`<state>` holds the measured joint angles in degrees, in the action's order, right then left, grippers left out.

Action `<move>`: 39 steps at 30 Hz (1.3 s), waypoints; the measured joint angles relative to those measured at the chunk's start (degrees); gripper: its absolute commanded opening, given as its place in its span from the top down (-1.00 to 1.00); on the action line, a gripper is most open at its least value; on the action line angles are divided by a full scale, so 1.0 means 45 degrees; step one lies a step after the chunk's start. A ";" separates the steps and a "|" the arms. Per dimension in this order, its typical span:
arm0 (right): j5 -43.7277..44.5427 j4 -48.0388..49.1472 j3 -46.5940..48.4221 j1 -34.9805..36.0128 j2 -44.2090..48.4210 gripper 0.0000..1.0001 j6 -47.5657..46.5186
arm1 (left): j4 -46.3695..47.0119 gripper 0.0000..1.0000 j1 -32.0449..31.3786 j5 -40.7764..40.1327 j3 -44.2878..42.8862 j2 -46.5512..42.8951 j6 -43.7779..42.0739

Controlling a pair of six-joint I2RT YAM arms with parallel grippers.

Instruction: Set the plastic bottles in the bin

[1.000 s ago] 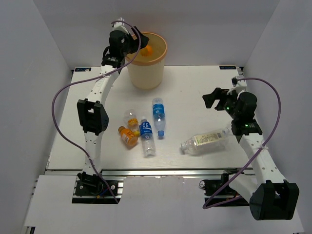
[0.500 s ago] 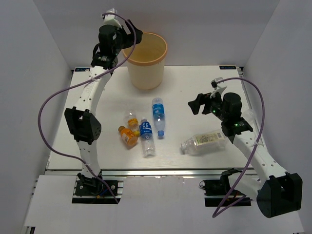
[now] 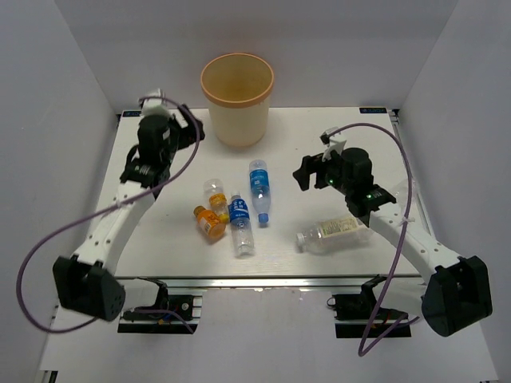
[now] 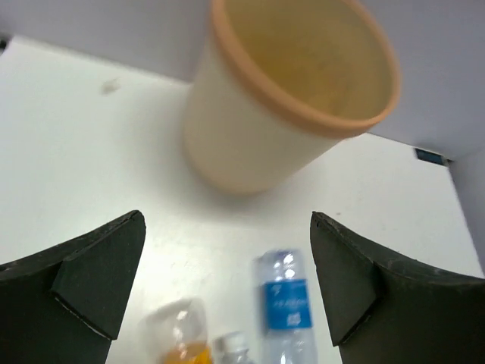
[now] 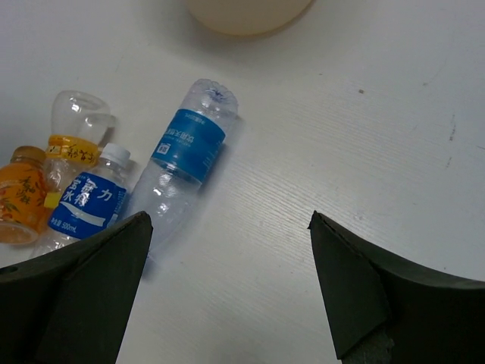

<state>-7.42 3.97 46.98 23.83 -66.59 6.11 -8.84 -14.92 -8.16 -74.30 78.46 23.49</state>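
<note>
The bin (image 3: 237, 120) stood upright at the far edge of the table (image 3: 319, 132), its orange rim uppermost. The left wrist view of its inside was blurred, so I could not tell whether anything lay in it.

Six bottles lay on their sides on the table, all outside the bin. A blue-labelled bottle (image 3: 259, 190) lay nearest the bin, base toward it and cap toward the near edge. Just to its left were three more, packed close together: a second blue-labelled bottle (image 3: 240, 225) with its white cap pointing toward the far side, an orange bottle (image 3: 210, 223) beside it, and a paler, mostly clear bottle with a yellow label (image 3: 215, 194) just beyond that one. The large clear bottle (image 3: 335, 231) lay well apart on the right, partly under the right arm, and another clear one lay at the right edge behind that arm.

The left gripper (image 4: 227, 258) hung above the table to the left of the bin with its jaws spread wide and nothing between them — only the bin and the bottles farther off showed through the gap. The right gripper (image 5: 229, 250) was also wide open and empty, held above bare table just right of the first blue-labelled bottle, touching none of the bottles.
</note>
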 measured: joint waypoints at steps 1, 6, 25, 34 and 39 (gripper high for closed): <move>0.0180 -0.0029 0.0068 0.0228 -0.0131 -0.79 -0.0034 | -0.0112 -0.96 0.0000 -0.0491 0.0685 -0.0529 0.0209; 0.0957 -0.0092 0.0379 0.1817 -0.0899 -0.79 0.0063 | -0.0423 -0.96 0.0058 -0.3036 0.4012 -0.3313 0.1375; 0.5362 0.1195 0.1477 0.5401 -0.7174 -0.76 0.3968 | -0.1146 -0.96 0.0607 -0.5241 0.5532 -0.3711 0.2982; 0.5795 0.1151 0.2123 0.5469 -0.7902 0.24 0.4211 | -0.1093 -0.97 0.0884 -0.4891 0.5770 -0.3662 0.2992; 0.5576 0.0476 0.2817 0.5459 -0.7218 0.40 0.3084 | -0.0967 -0.96 0.0971 -0.4673 0.5935 -0.3643 0.3026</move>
<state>17.67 6.11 59.66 48.40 -99.07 19.99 -13.19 -10.55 -29.19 -47.59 62.06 37.10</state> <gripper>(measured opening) 0.539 0.982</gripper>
